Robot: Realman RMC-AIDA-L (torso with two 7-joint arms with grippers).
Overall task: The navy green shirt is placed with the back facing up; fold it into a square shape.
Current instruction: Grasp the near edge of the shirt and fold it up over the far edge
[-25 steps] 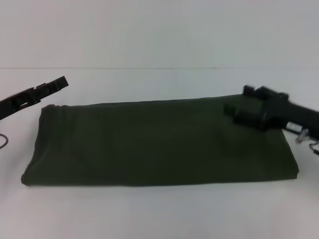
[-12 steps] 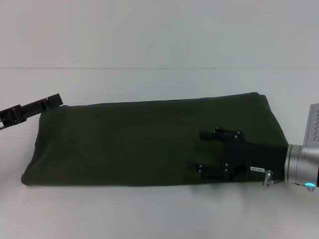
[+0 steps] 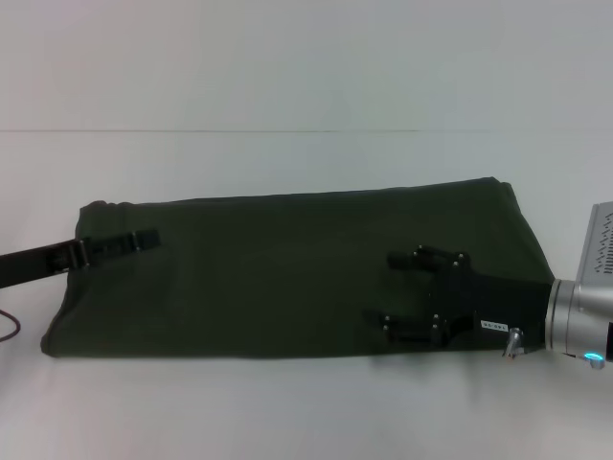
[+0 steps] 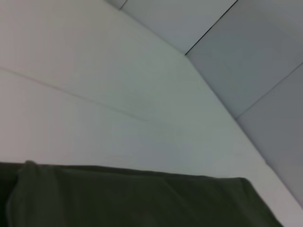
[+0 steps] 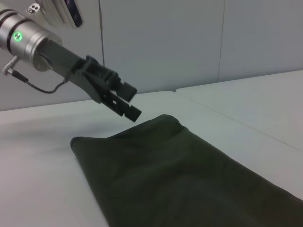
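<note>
The navy green shirt [image 3: 278, 273] lies folded into one long dark olive band across the white table, plain side up. It also fills the near part of the left wrist view [image 4: 142, 198] and the right wrist view [image 5: 180, 175]. My right gripper [image 3: 386, 292] hovers open over the shirt's right part near its front edge, fingers spread, nothing between them. My left gripper [image 3: 134, 240] reaches in low over the shirt's left end. The right wrist view shows the left gripper [image 5: 137, 101] just above that end, its fingers wide apart and holding nothing.
The white table [image 3: 287, 412] runs wide on all sides of the shirt, with a pale wall behind it. A thin cable [image 3: 11, 326] hangs under the left arm at the far left edge.
The left gripper has moved from beyond the shirt's back-left corner to over its left end. The right gripper swung from the back right to the front right, then held still.
</note>
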